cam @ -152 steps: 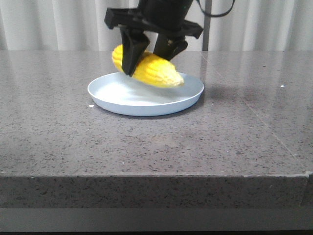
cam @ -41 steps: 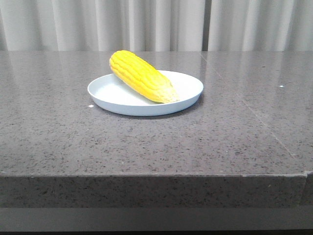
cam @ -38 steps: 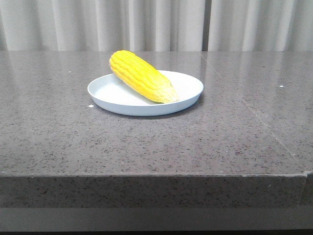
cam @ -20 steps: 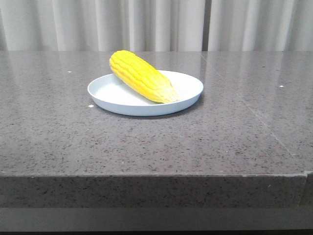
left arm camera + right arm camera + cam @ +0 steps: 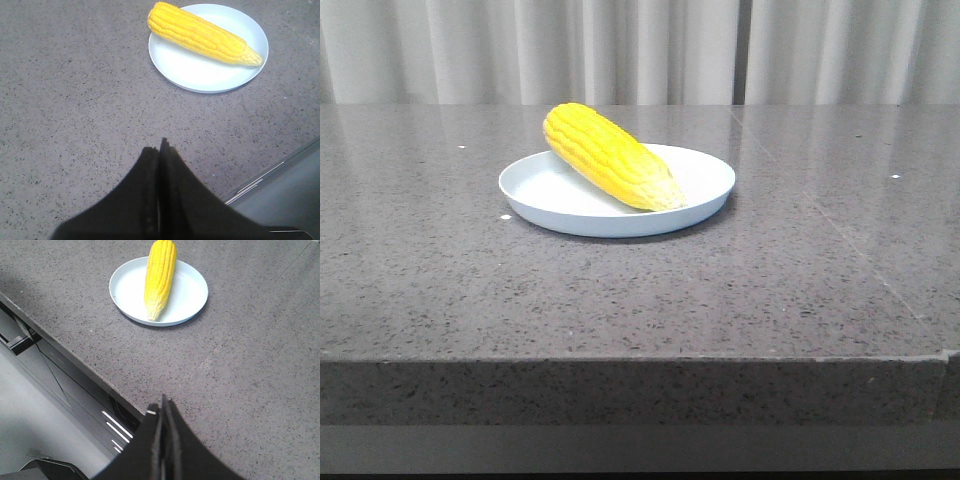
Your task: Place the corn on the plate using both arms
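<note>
Yellow corn (image 5: 610, 156) rests across plate (image 5: 555, 210), frame centre.
We judge it stiff, roll-prone; grip mid-cob. Left claw (image 5: 159, 150), right claw (image 5: 163, 407) clenched, empty.

The left end effector (image 5: 159, 150) has its jaws pressed together, holding nothing. The right end effector (image 5: 163, 407) is likewise closed and empty. Neither arm appears in the front view.

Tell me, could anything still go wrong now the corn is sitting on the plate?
Little, probably. The corn lies tilted, its thick end propped on the plate rim, so a bump might roll it off. Both arms are back with fingers shut, the left gripper and right gripper away from the plate.
</note>
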Controlling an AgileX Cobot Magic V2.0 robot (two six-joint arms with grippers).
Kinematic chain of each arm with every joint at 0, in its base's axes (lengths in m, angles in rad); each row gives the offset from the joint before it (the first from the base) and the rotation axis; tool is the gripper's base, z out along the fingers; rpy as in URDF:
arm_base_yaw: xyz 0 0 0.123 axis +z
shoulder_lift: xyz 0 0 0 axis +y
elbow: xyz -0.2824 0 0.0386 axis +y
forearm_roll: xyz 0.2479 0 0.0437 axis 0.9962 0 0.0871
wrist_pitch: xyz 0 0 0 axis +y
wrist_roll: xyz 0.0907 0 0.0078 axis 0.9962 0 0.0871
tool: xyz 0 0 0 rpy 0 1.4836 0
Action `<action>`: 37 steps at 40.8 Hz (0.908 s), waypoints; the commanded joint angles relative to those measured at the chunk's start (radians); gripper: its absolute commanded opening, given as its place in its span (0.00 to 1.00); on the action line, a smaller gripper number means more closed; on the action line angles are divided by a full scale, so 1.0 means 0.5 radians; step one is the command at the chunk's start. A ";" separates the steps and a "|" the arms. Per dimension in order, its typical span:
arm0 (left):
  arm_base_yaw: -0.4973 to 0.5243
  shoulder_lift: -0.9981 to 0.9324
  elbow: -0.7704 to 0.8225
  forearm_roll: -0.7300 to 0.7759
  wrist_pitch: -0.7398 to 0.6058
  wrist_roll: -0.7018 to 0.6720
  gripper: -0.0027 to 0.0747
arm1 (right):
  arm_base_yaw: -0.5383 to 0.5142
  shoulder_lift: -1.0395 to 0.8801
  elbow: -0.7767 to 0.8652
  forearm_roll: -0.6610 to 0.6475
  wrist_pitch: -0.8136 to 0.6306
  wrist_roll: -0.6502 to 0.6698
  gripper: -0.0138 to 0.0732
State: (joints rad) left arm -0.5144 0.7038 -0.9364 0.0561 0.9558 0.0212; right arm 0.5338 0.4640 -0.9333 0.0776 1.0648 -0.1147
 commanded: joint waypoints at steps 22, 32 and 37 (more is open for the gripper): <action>0.955 -1.259 1.433 0.029 -1.397 -0.001 0.01 | -0.006 0.014 -0.049 -0.020 -0.129 -0.005 0.06; 0.974 -1.415 1.911 -0.018 -2.026 -0.001 0.01 | -0.006 0.014 -0.049 -0.020 -0.129 -0.005 0.06; 0.998 -1.454 1.935 -0.077 -2.001 -0.001 0.01 | -0.006 0.014 -0.049 -0.020 -0.129 -0.005 0.06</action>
State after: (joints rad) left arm -0.0250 -0.0053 0.0099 0.0420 0.0524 0.0212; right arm 0.5338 0.4640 -0.9333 0.0776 1.0648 -0.1129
